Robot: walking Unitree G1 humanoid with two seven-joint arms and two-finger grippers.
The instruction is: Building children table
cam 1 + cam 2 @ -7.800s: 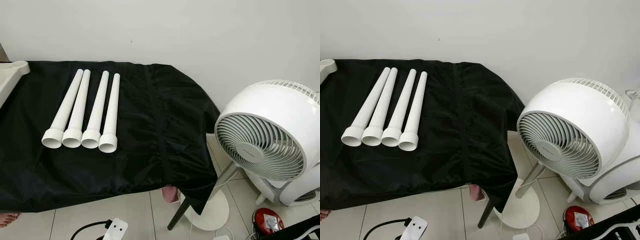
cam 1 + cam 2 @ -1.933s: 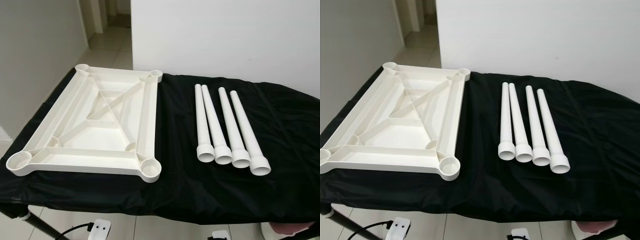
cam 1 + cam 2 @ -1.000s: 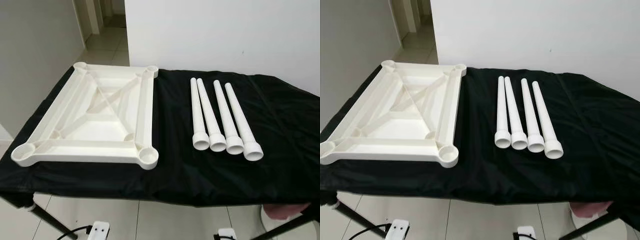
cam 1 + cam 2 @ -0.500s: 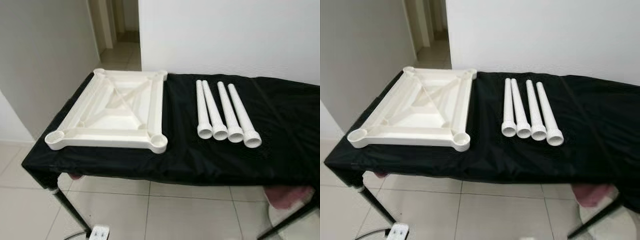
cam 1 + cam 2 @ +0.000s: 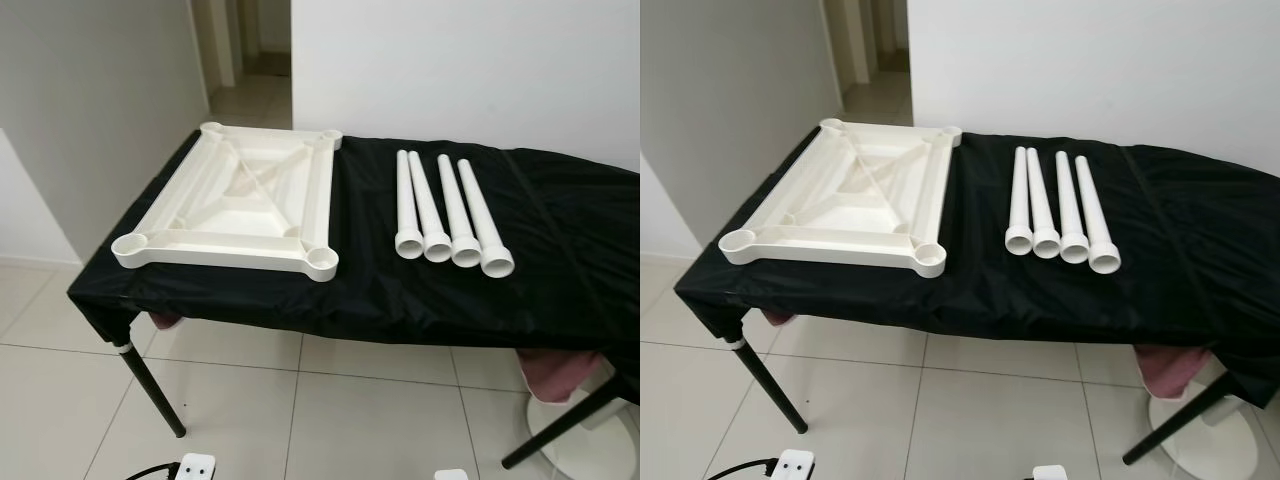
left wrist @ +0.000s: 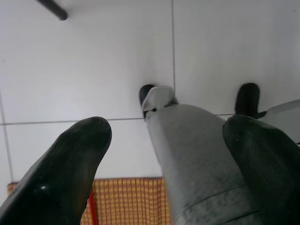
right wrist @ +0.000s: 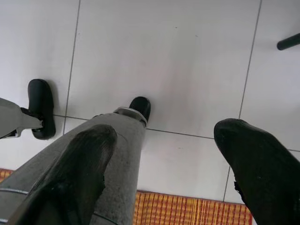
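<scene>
White tabletop (image 5: 235, 200) upside down on black cloth (image 5: 560, 260); four legs (image 5: 448, 212) beside tabletop. No legible writing. Left gripper (image 6: 164, 154), right gripper (image 7: 164, 164): fingers spread, over floor tiles.

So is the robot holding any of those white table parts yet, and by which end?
No, nothing is held. Both the left gripper and the right gripper hang open above the floor tiles, while the four white legs and tabletop lie untouched on the black-covered table.

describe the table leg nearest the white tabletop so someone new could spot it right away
Find the black-draped table, where a big white tabletop panel lies upside down at the left end. To its right four white legs lie in a row, flared open ends facing the robot. The one meant is the leftmost leg, the closest to the panel, touching its neighbour.
</scene>
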